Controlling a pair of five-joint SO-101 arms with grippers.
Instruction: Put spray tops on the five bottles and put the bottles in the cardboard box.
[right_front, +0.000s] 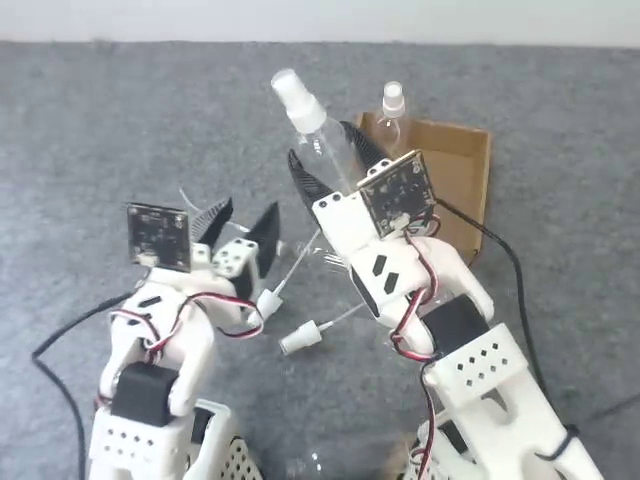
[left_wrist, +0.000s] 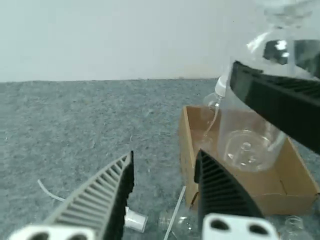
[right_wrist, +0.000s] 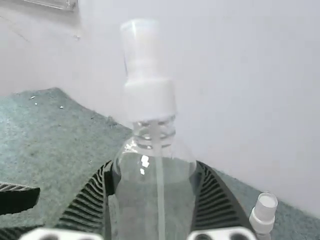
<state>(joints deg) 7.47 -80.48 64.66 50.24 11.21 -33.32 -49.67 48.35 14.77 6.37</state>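
High view shows the right gripper (right_front: 322, 148) clamped on the body of a clear bottle (right_front: 318, 135) whose top (right_front: 295, 95) is already on. It is held up off the table (right_front: 120, 130), tilted, at the left edge of the box (right_front: 455, 175). In the left wrist view the base of this bottle hangs over the box floor. A second bottle (right_front: 390, 115), also capped, stands upright in the far corner of the box. The left gripper (right_front: 250, 212) sits well apart from the box with its jaws spread and nothing between them. Three loose tops (right_front: 300, 338) lie on the table, one in front of it and two to its right.

The step in hand appears to be setting the held bottle into the box. To do it well, the bottle should probably be brought upright first, since its tilt could let the base catch on the cardboard wall. It should come down in the bare part of the floor, beside the standing bottle and not touching it, because a nudge could easily topple so light a thing. The jaws should open only once the base rests flat. The arm should then lift straight up so that the fingers do not drag the top sideways.
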